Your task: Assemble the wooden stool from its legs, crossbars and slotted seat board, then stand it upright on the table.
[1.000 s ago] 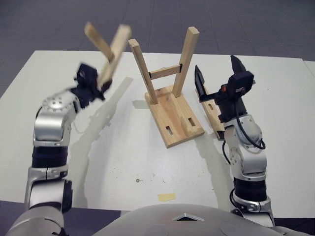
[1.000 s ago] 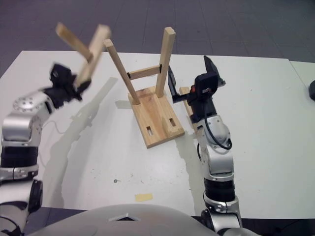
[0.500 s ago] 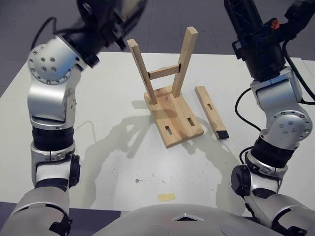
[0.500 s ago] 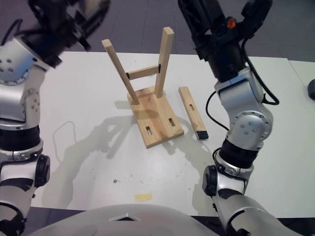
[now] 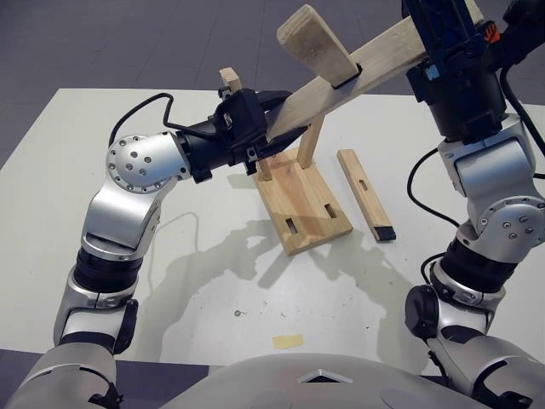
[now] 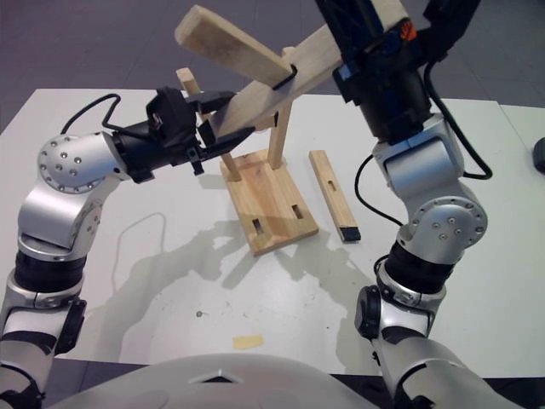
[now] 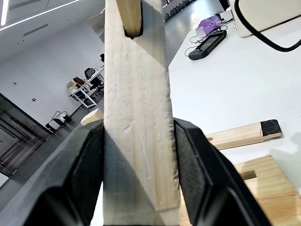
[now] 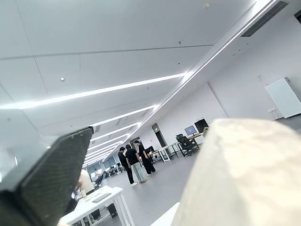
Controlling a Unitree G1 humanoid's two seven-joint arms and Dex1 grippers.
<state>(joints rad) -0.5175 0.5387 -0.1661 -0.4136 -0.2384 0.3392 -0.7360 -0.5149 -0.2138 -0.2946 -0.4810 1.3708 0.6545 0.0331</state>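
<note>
The left tool (image 5: 253, 136) is clamped on the lower end of a leg (image 5: 358, 72) held slanting above the table (image 5: 128, 128), a crossbar (image 5: 313, 38) jutting from near its middle. This held piece crosses in front of the two legs (image 6: 277, 141) standing in the slotted seat board (image 5: 306, 209), partly hiding them. The leg's upper end reaches the raised right tool (image 5: 438, 34); whether that tool grips it I cannot tell. A loose leg (image 5: 364, 194) lies just beside the board, and a scrap of tape (image 5: 288, 341) lies near the table's front edge. The left wrist view adds a dark handheld device (image 7: 207, 44) behind.
</note>
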